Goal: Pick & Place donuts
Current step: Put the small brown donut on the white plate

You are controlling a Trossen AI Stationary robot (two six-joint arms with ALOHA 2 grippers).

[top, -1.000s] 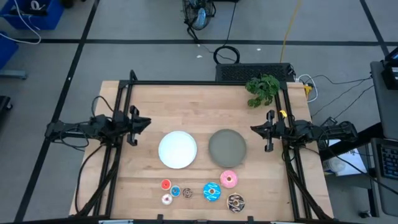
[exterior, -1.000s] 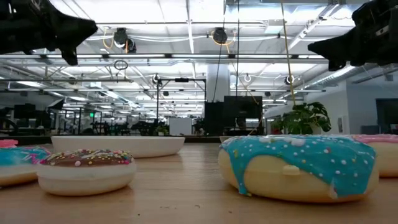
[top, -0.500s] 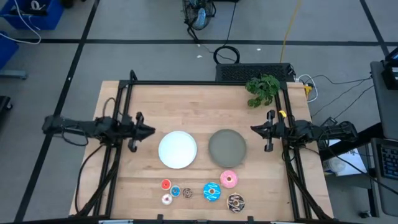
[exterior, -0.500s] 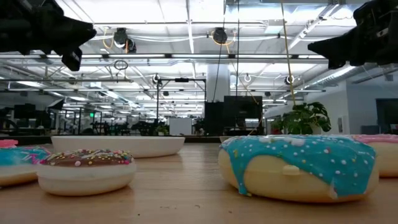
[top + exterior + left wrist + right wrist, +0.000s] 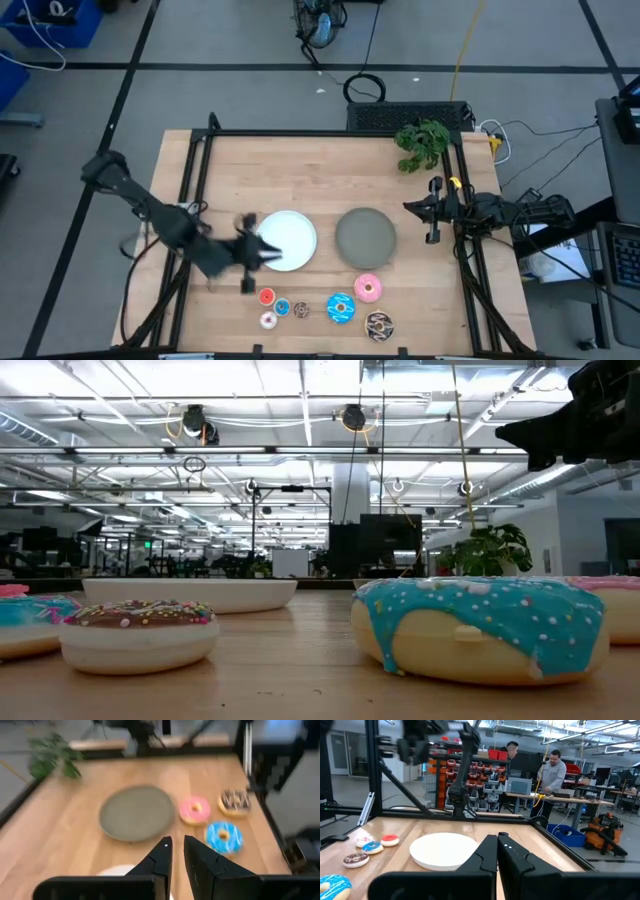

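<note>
Reaching in over the desk [image 5: 300, 165], the left tool [image 5: 262, 256] sits at the near-left edge of the white plate [image 5: 290, 240], above the cluster of tiny donuts. In the left wrist view its two dark fingers [image 5: 159, 859] stand almost together with only a thin slit between them, and nothing is held.

Taking the white plate as the mark: the grey plate [image 5: 365, 236] lies just beside it on the right. Nearer the desk's front edge than the white plate are the four tiny donuts, red [image 5: 266, 296], blue [image 5: 282, 307], brown [image 5: 301, 309] and white-pink [image 5: 267, 320], close together. Further right along the same front strip come the larger blue donut [image 5: 341, 308], the pink donut [image 5: 368, 288] just beside the grey plate's near rim, and the brown sprinkled donut [image 5: 379, 324] closest to the front edge. All seven lie on the bare wood, none on a plate.

The right tool [image 5: 428, 210] waits beyond the grey plate, at the desk's right side, its fingers [image 5: 485, 857] pressed together and empty. A green plant [image 5: 422, 143] sits at the far right corner.
</note>
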